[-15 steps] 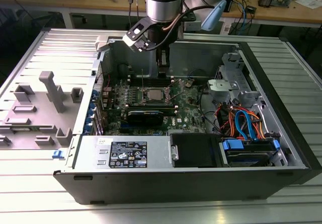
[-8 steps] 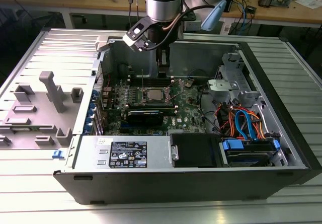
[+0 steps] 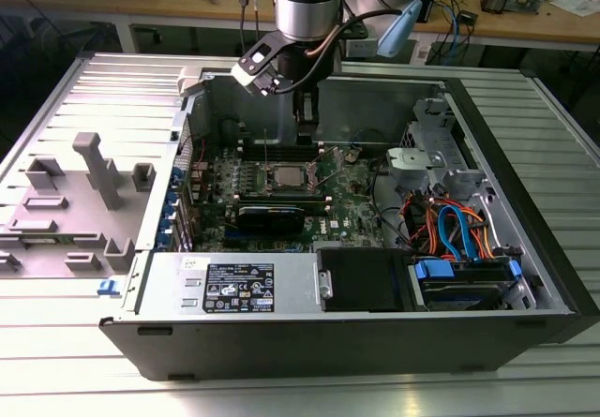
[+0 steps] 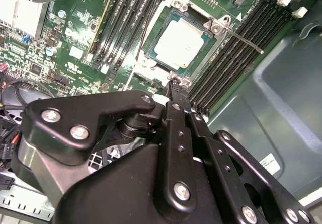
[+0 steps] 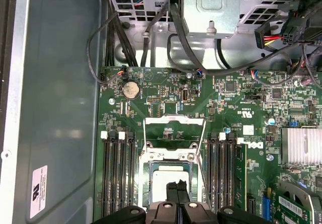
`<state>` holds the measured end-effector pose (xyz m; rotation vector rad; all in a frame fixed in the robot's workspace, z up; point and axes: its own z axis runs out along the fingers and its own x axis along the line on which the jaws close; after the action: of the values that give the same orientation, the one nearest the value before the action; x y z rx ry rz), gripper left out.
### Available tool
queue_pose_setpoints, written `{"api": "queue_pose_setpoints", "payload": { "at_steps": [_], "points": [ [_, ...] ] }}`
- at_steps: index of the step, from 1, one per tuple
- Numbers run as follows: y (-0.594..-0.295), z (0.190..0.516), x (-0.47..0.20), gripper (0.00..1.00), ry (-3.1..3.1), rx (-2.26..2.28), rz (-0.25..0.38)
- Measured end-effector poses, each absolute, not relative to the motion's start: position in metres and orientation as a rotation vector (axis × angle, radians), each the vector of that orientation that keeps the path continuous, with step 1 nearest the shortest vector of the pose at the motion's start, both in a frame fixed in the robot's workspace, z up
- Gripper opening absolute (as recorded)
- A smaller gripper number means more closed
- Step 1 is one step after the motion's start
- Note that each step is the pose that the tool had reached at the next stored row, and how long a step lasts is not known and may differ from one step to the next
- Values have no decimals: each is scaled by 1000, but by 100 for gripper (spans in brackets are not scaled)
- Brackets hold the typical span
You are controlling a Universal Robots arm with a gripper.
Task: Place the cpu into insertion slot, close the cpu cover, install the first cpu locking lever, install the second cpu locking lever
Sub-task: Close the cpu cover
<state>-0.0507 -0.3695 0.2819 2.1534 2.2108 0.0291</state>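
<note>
While a grey jig (image 3: 89, 187) sits idle at the exterior view's left, the case (image 3: 356, 342) beside it lies open, board upward for access from above. Mid-board: cpu (image 4: 181, 43), seated flat in the slot (image 5: 147, 176); cover (image 5: 168, 156) still raised on its hinge, leaving the chip uncovered. Gripper (image 4: 173, 85): fingers pressed together, nothing between them, tip poised just beside the slot's edge, likely to push the cover shut. Right: cables (image 3: 450, 225), well apart from the slot.
</note>
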Motion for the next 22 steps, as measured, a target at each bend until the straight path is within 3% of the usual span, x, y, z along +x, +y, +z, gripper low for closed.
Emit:
{"api": "queue_pose_setpoints", "payload": {
  "at_steps": [22],
  "points": [
    [-370, 288, -44, 11, 2211, 2153, 29]
  ]
}}
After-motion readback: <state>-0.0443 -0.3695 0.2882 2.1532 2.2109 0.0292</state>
